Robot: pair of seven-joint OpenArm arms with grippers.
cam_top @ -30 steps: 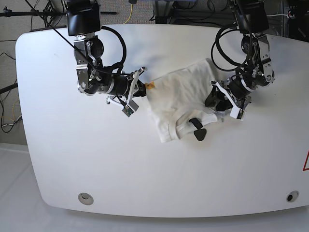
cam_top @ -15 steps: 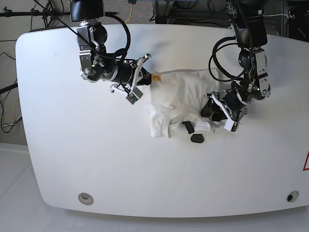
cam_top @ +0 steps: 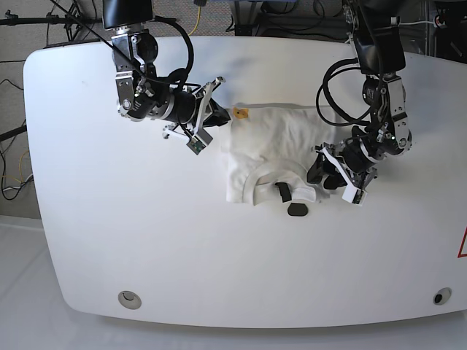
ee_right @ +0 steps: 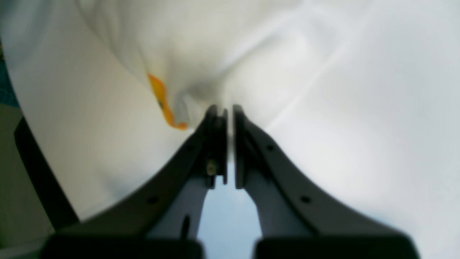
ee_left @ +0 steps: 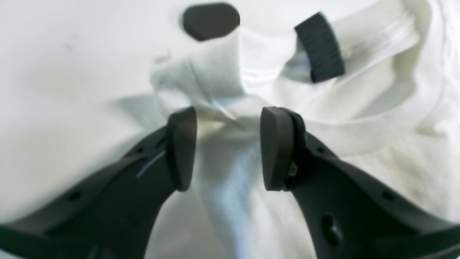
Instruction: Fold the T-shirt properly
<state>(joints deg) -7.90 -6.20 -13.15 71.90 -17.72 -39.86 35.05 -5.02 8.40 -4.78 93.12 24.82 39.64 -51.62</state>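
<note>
Right pincer (cam_top: 219, 117): pressed together on a corner of the T-shirt (cam_top: 273, 142), beside its small orange mark (cam_top: 240, 113), at about 11 o'clock of the cloth.
Left pincer (cam_top: 321, 171): spread, straddling a bunched ridge of fabric at about 4 o'clock; from my wrist view the pads (ee_left: 181, 149) stand apart with cloth between them, not yet nipped.
Table (cam_top: 146, 248): white, smooth, wide and bare around the cloth; room to drag and lay flat toward 6 and 9 o'clock. Cables and stands crowd the far edge at 12 o'clock.
T-shirt place: partly folded, mid-table, slightly toward 1 o'clock, collar toward 6 o'clock.
T-shirt handling: I judge it light, limp and non-fragile; it will sag and slide easily. Best taken by hems and corners, pinching both layers.
Black label (cam_top: 283, 192): at the collar.
Dark oval (cam_top: 297, 210): just off the collar; cannot tell what it is.
</note>
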